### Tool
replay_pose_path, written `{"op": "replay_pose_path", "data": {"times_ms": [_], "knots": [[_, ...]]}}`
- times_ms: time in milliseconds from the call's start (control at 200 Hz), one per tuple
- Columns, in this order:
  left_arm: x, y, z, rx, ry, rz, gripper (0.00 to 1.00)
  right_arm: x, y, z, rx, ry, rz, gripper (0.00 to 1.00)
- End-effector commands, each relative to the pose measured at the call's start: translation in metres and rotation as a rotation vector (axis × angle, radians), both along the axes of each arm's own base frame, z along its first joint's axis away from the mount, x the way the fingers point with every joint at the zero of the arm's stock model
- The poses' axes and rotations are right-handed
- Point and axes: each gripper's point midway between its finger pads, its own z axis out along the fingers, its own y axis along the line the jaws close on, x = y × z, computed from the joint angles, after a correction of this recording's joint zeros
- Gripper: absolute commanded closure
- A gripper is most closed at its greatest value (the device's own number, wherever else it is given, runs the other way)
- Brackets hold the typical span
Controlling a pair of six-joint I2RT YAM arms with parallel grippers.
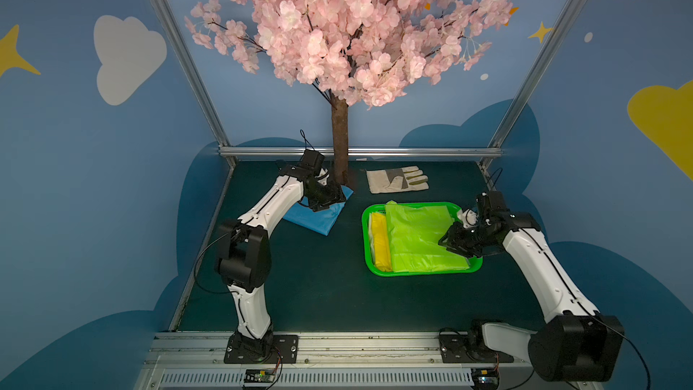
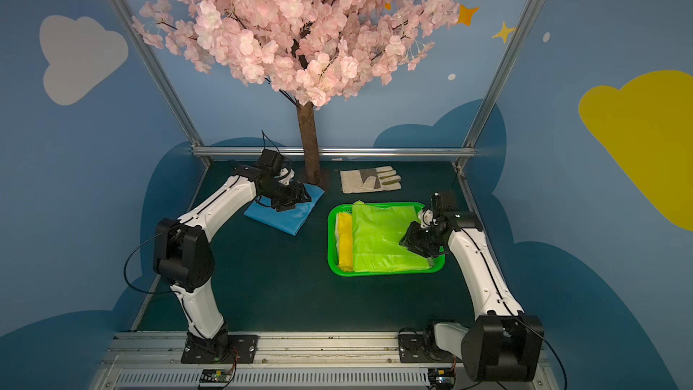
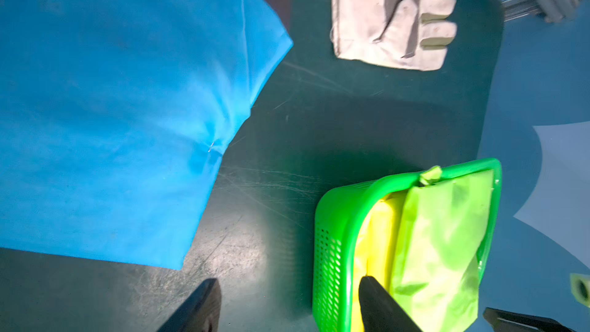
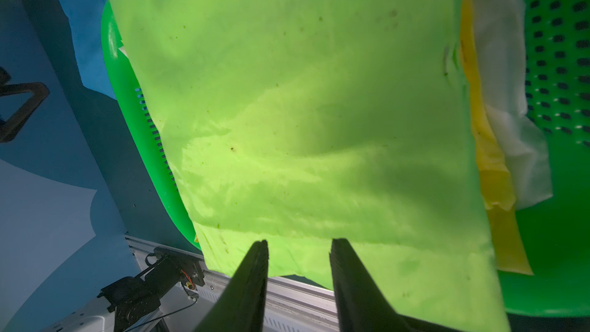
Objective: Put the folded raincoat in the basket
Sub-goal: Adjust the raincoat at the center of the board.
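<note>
Nearest, the front rail [image 1: 356,343] carries both arm bases, and beyond it a wide stretch of bare mat [image 1: 300,287] lies open between the arms. On the right, midway back, sits the basket [image 1: 365,241], with free mat along its near and left rims and only a narrow strip before the table's right edge. A lime coat [image 1: 416,234] lies folded inside it on top, covering most of a yellow coat [image 1: 381,241] that shows along the left side. The right arm rises from its base, leans back and bends left, with the wrist pitched down over the basket's near right corner. In the wrist view the right gripper [image 4: 298,245] has its jaws partly apart at the lime coat's near edge, clamped on nothing, though whether the tips touch the fabric is hard to tell. Farther back on the left, a blue coat [image 1: 318,213] lies folded flat on the mat outside the basket, well apart from it. The left arm reaches far forward, its wrist bent down above this coat, and the left gripper [image 3: 289,282] is spread wide and holds nothing. A glove [image 1: 397,180] lies beyond the basket, apart from it, and the trunk [image 1: 339,144] stands at the blue coat's far corner
</note>
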Motion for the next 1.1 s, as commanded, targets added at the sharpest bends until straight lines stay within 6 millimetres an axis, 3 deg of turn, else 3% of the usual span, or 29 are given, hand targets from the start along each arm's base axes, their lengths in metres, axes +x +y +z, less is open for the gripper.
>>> {"op": "replay_pose_path", "data": {"times_ms": [0, 195, 315, 426, 506, 551, 711, 766, 816, 871, 981, 1096], "knots": [[0.004, 0.000, -0.025, -0.004, 0.036, 0.017, 0.34, -0.008, 0.002, -0.005, 0.000, 0.022, 0.021, 0.61], [0.022, 0.005, -0.068, 0.055, 0.083, 0.032, 0.49, -0.009, 0.004, -0.006, 0.005, 0.026, 0.029, 0.61], [0.021, 0.010, -0.100, 0.075, 0.148, 0.041, 0.54, -0.010, 0.003, -0.006, 0.001, 0.025, 0.029, 0.61], [0.009, 0.020, -0.120, 0.112, 0.186, 0.057, 0.54, -0.011, 0.003, -0.008, -0.002, 0.033, 0.030, 0.61], [-0.013, 0.036, -0.129, 0.133, 0.246, 0.098, 0.55, -0.010, 0.004, -0.008, -0.001, 0.035, 0.032, 0.62], [-0.025, 0.054, -0.135, 0.174, 0.265, 0.146, 0.55, -0.010, 0.004, -0.009, -0.001, 0.038, 0.033, 0.62], [-0.081, 0.133, -0.119, 0.270, 0.286, 0.342, 0.54, -0.010, 0.005, -0.009, -0.002, 0.033, 0.036, 0.62], [-0.094, 0.158, -0.108, 0.229, 0.277, 0.439, 0.53, -0.010, 0.006, -0.010, -0.002, 0.039, 0.039, 0.61], [-0.098, 0.168, -0.096, 0.184, 0.243, 0.489, 0.52, -0.009, 0.006, -0.010, -0.002, 0.039, 0.042, 0.62], [-0.090, 0.164, -0.075, 0.127, 0.156, 0.474, 0.51, -0.008, 0.007, -0.010, -0.002, 0.040, 0.044, 0.62], [-0.067, 0.127, -0.042, -0.043, 0.042, 0.376, 0.45, -0.008, 0.007, -0.010, -0.010, 0.039, 0.045, 0.62], [-0.053, 0.110, -0.054, -0.088, 0.114, 0.370, 0.41, -0.009, 0.007, -0.010, -0.008, 0.041, 0.046, 0.61]]}}
